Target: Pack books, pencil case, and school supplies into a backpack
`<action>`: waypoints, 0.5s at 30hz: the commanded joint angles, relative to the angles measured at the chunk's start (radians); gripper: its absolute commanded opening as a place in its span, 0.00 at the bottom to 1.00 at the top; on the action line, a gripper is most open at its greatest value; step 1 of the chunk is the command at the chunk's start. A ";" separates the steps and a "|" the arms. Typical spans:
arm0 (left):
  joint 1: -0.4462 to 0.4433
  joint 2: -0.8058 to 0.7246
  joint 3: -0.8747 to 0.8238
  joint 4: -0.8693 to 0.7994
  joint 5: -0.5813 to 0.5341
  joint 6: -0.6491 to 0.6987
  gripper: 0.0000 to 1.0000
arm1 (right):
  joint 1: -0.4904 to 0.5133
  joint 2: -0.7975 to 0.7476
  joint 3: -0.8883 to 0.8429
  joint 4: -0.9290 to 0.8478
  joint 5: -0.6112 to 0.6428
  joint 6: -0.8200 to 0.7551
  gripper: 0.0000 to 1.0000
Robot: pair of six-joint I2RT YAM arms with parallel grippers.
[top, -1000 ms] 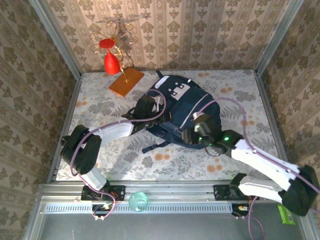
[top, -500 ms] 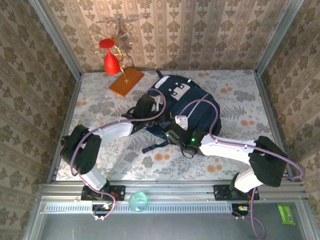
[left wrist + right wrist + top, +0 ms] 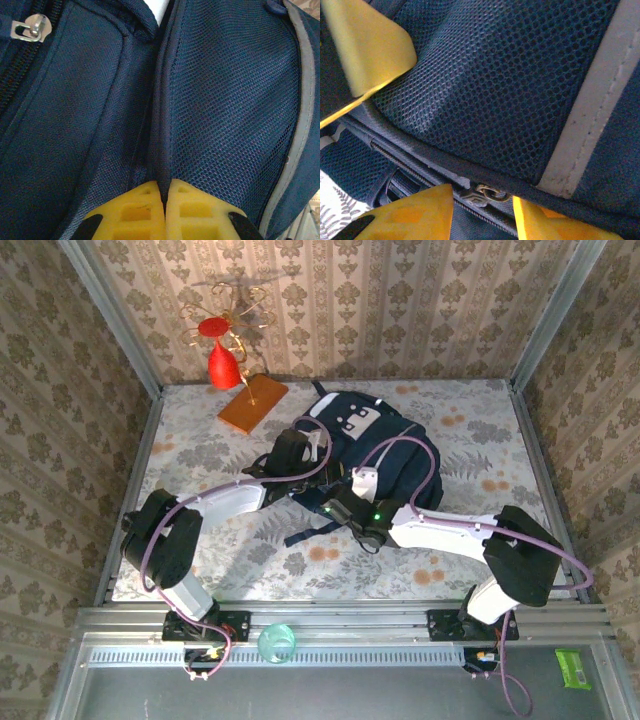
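Note:
The navy backpack (image 3: 385, 445) lies in the middle of the table with its grey-white patch (image 3: 358, 421) toward the back. My left gripper (image 3: 300, 452) is at its left side. In the left wrist view the gripper (image 3: 165, 182) is shut on a fold of the backpack's (image 3: 235, 90) mesh fabric. A silver zipper pull (image 3: 27, 27) shows at the upper left. My right gripper (image 3: 335, 508) is at the backpack's near left edge. Close up, the right gripper (image 3: 481, 197) is open, its yellow fingers (image 3: 415, 215) on either side of a small metal zipper pull (image 3: 482, 194). The books, pencil case and school supplies are hidden.
An orange flat slab (image 3: 253, 403) lies at the back left, with a red ornament (image 3: 222, 365) on a gold wire stand behind it. Patterned walls close in the table (image 3: 200, 455) on three sides. A loose strap (image 3: 300, 536) trails toward the near edge.
My right arm swung left from the backpack's right side to its near left edge, and its jaws narrowed a little. The left arm kept still with its grip.

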 commanded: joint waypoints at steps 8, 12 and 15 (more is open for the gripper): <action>-0.012 -0.020 -0.011 -0.048 0.083 0.048 0.00 | -0.044 -0.003 0.009 -0.016 0.161 0.058 0.27; -0.009 -0.014 -0.009 -0.047 0.078 0.051 0.00 | -0.042 -0.023 -0.010 -0.021 0.129 0.076 0.22; -0.008 -0.007 -0.006 -0.042 0.082 0.050 0.00 | -0.042 -0.042 -0.030 -0.015 0.104 0.086 0.18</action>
